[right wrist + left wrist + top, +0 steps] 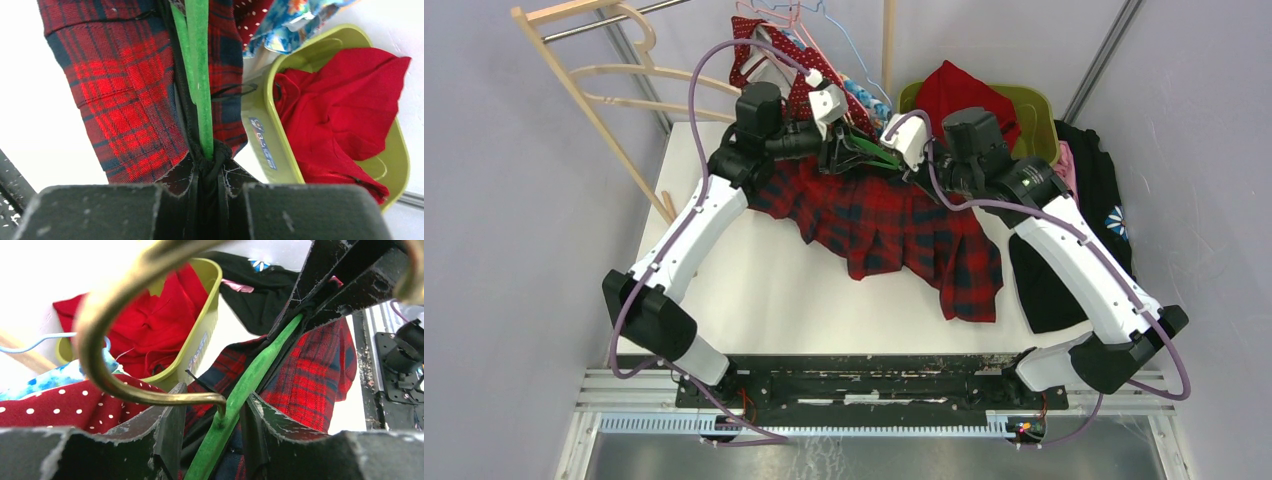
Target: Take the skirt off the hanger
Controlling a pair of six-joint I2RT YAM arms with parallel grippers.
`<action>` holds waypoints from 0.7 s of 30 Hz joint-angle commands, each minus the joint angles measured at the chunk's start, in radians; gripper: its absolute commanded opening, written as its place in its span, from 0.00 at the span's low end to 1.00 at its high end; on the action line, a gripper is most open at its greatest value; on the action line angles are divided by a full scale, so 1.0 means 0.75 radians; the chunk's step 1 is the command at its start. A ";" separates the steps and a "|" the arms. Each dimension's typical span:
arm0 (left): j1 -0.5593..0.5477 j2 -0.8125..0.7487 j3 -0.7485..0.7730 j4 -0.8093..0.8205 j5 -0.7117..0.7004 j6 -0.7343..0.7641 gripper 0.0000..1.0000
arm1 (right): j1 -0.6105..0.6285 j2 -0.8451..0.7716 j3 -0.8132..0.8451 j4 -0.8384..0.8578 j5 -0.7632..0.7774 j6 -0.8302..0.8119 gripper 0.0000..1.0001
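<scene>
While right fingers (235, 176) clamp the skirt's black waistband, left fingers grip the one green hanger (200, 75).

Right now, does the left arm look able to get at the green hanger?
Probably yes. The left gripper has its fingers on either side of the green hanger, just below the metal hook, and the hanger lies between them. The right gripper clamps the skirt's black waistband at the other end.
</scene>
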 commanded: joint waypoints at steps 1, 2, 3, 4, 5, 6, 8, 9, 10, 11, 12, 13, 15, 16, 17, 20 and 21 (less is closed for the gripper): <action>-0.073 0.009 0.175 -0.153 -0.385 -0.112 0.03 | 0.031 -0.046 0.068 0.292 -0.003 -0.015 0.01; -0.072 0.003 0.186 -0.166 -0.409 -0.110 0.03 | 0.032 -0.045 0.057 0.298 0.024 -0.016 0.01; -0.074 -0.006 0.186 -0.168 -0.416 -0.106 0.03 | 0.032 -0.048 0.047 0.304 0.044 -0.017 0.01; -0.073 -0.014 0.184 -0.167 -0.416 -0.103 0.03 | 0.032 -0.047 0.042 0.311 0.059 -0.021 0.01; -0.073 -0.022 0.184 -0.162 -0.406 -0.106 0.03 | 0.031 -0.046 0.039 0.319 0.080 -0.023 0.01; -0.074 -0.029 0.184 -0.159 -0.392 -0.107 0.03 | 0.031 -0.043 0.039 0.325 0.100 -0.023 0.01; -0.078 -0.045 0.182 -0.154 -0.378 -0.116 0.03 | 0.032 -0.037 0.039 0.342 0.147 -0.021 0.01; -0.082 -0.055 0.179 -0.156 -0.377 -0.114 0.03 | 0.032 -0.032 0.036 0.364 0.202 -0.013 0.01; -0.087 -0.070 0.171 -0.156 -0.380 -0.116 0.03 | 0.032 -0.029 0.033 0.388 0.269 0.003 0.01; -0.088 -0.083 0.158 -0.159 -0.367 -0.116 0.03 | 0.031 -0.025 0.031 0.406 0.321 0.002 0.01; -0.091 -0.092 0.149 -0.164 -0.375 -0.118 0.03 | 0.032 -0.020 0.034 0.419 0.361 -0.008 0.01; -0.094 -0.105 0.134 -0.163 -0.371 -0.120 0.03 | 0.032 -0.016 0.035 0.432 0.388 -0.017 0.01; -0.103 -0.123 0.107 -0.145 -0.351 -0.141 0.03 | 0.031 -0.005 0.040 0.462 0.427 -0.035 0.01; -0.111 -0.131 0.092 -0.134 -0.321 -0.151 0.03 | 0.032 0.006 0.045 0.479 0.446 -0.045 0.02; -0.129 -0.140 0.081 -0.119 -0.308 -0.168 0.03 | 0.031 0.019 0.051 0.499 0.472 -0.060 0.02; -0.183 -0.167 0.049 -0.100 -0.272 -0.188 0.03 | 0.032 0.075 0.062 0.604 0.571 -0.109 0.01; -0.197 -0.172 0.030 -0.100 -0.239 -0.185 0.03 | 0.031 0.093 0.074 0.633 0.609 -0.121 0.01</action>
